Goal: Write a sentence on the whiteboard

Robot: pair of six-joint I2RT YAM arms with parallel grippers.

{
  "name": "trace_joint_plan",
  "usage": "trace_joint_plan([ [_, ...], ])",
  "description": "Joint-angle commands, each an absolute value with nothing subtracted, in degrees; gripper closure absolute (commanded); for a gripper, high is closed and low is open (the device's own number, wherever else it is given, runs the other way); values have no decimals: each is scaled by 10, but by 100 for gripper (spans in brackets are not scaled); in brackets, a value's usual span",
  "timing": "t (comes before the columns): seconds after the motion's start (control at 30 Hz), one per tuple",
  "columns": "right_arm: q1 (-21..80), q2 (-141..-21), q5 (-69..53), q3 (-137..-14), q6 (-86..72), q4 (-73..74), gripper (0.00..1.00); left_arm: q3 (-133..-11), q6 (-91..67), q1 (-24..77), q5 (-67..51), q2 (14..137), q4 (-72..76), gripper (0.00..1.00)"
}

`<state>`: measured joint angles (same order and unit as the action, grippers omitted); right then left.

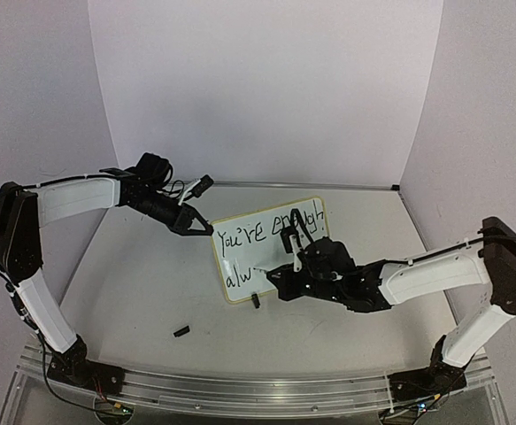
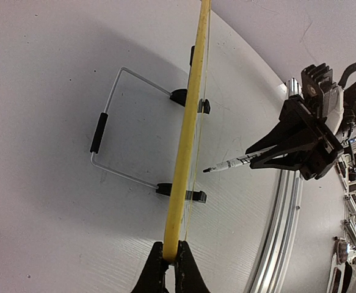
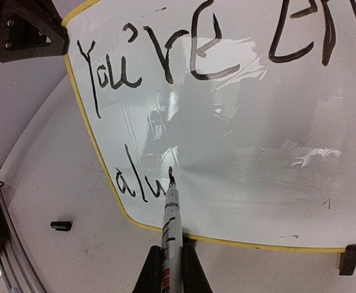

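As left hand pinches whiteboard, marker tip meets sentence

The left gripper is pinching the yellow rim of the whiteboard, which is showing edge-on. On the whiteboard's one side the right gripper is holding a marker tip-first toward its face. On the other side, a wire stand is lying behind it.
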<state>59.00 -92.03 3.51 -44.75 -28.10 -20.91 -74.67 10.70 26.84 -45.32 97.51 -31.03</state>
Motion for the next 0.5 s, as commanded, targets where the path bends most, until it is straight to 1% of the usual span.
trace_joint_plan([
  [0.0,578,-935,27,-450,-291,-231,100,-754,142,277,-420,967,-331,100],
  [0.47,566,-952,2,-463,-279,-242,100,-755,143,276,-417,971,-332,100],
])
